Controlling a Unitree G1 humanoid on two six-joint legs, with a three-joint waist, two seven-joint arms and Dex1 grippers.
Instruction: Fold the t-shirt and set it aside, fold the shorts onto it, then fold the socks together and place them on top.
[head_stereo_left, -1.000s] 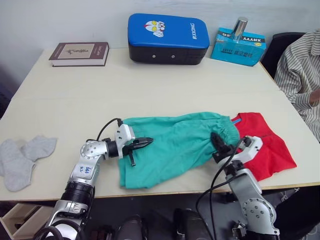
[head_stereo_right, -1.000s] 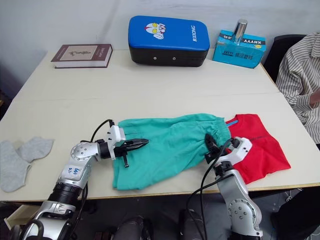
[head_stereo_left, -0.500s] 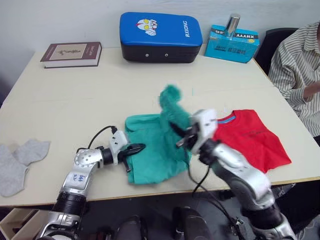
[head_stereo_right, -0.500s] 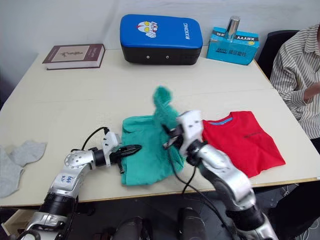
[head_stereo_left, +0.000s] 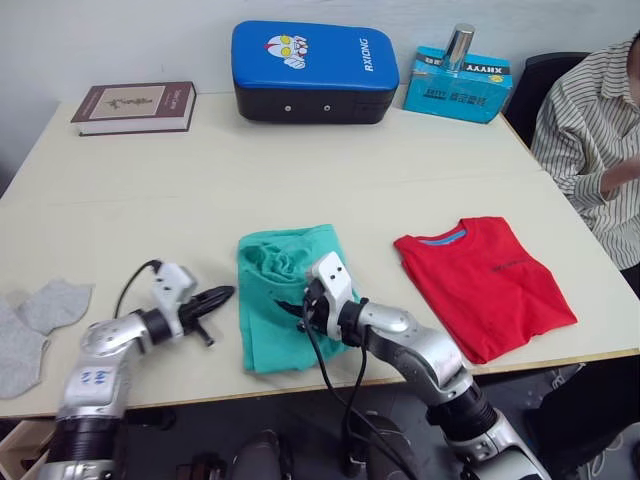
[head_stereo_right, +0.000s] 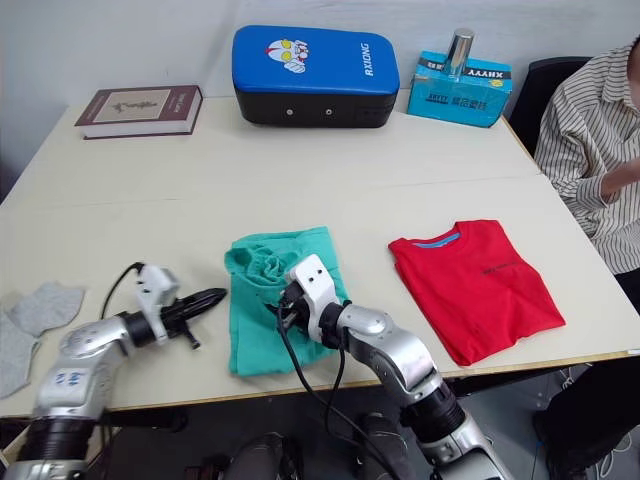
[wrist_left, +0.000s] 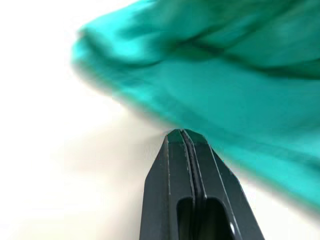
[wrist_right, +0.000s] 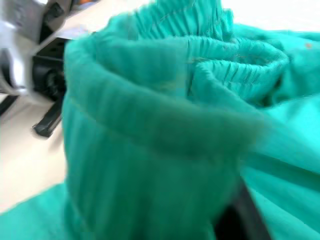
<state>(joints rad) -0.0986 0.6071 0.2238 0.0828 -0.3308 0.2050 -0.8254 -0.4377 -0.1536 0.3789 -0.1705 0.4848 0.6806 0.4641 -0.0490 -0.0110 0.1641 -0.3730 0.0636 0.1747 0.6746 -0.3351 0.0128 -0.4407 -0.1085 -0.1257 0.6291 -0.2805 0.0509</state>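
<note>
The teal shorts (head_stereo_left: 272, 325) lie doubled over near the table's front edge, their gathered waistband (wrist_right: 165, 80) bunched on top at the left half. My right gripper (head_stereo_left: 297, 307) rests on that bunched fabric, just opening to let go of the shorts, its fingers mostly buried in cloth. Just left of the shorts' left edge, my left gripper (head_stereo_left: 222, 294) is shut and holds nothing; its tips (wrist_left: 182, 136) sit at the fabric's border. The red t-shirt (head_stereo_left: 488, 288) lies folded flat to the right, apart from the shorts. The grey socks (head_stereo_left: 42, 315) lie loose at the far left front.
A brown book (head_stereo_left: 132, 106), a blue padded case (head_stereo_left: 314, 58) and a blue box (head_stereo_left: 456, 86) with a metal can (head_stereo_left: 459, 44) line the table's back. A person in a striped shirt (head_stereo_left: 590, 125) sits at the right side.
My right gripper swung the shorts' waistband end up and over to the left, laying it on the other half. My left gripper drew back left off the shorts.
</note>
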